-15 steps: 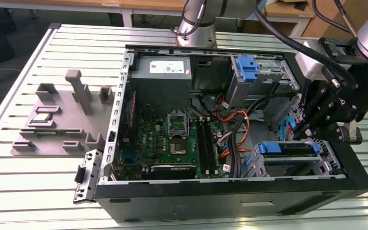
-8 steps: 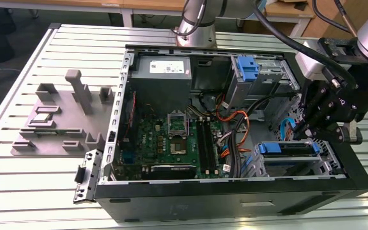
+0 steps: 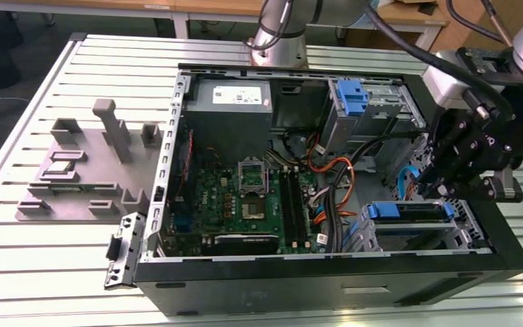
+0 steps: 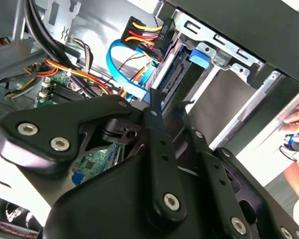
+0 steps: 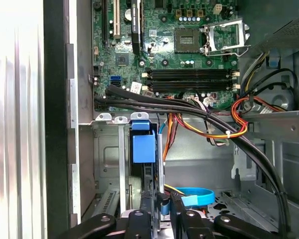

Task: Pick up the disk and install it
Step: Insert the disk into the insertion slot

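Your claw hung at the exterior view's right, low over the open side of the computer case. You could not tell whether it was clamped on anything or standing apart.

Right beneath it sat the disk, on edge in the silver drive cage at the corner of the case, with its blue carrier edge facing out of the opening. The claw was at the end of the disk toward the exterior view's right, either touching it or just beside it.

In the second wrist view you had the disk's connector end just past the claw. A flat blue data cable looped beside it, and a plug of red, yellow and black wires sat near it.

Past the cage, a black cable bundle and orange wires crossed in front of the green motherboard, which carried a processor socket and dark memory slots.

Farther on, the grey power-supply box filled a far corner of the case. A second blue bracket sat in another cage near it.

The case lay on its side on your slatted metal desk. Close beside it, toward the exterior view's left, stood a grey fixture. Beyond the case rose the arm's base column.
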Motion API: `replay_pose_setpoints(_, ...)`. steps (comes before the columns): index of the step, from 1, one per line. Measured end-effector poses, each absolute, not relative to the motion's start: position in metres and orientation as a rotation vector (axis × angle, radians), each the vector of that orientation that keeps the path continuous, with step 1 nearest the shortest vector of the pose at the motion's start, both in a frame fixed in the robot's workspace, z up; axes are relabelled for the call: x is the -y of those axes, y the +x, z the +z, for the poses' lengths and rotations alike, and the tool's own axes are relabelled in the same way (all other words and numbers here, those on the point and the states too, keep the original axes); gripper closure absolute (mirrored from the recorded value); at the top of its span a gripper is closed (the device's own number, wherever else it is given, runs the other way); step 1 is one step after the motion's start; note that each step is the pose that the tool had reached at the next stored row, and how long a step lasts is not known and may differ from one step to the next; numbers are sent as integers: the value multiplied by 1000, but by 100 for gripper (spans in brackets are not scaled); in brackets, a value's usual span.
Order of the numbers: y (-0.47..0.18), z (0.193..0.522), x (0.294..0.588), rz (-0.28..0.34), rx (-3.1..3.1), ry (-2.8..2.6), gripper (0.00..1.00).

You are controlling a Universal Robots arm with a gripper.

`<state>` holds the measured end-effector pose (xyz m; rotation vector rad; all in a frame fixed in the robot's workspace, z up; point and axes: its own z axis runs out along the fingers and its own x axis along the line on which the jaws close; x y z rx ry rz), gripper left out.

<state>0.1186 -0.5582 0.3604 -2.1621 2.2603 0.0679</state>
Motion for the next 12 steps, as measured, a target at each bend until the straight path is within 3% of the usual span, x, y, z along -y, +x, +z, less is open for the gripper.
replay_pose_setpoints(12, 119, 373, 569, 74, -2258, -2159, 71)
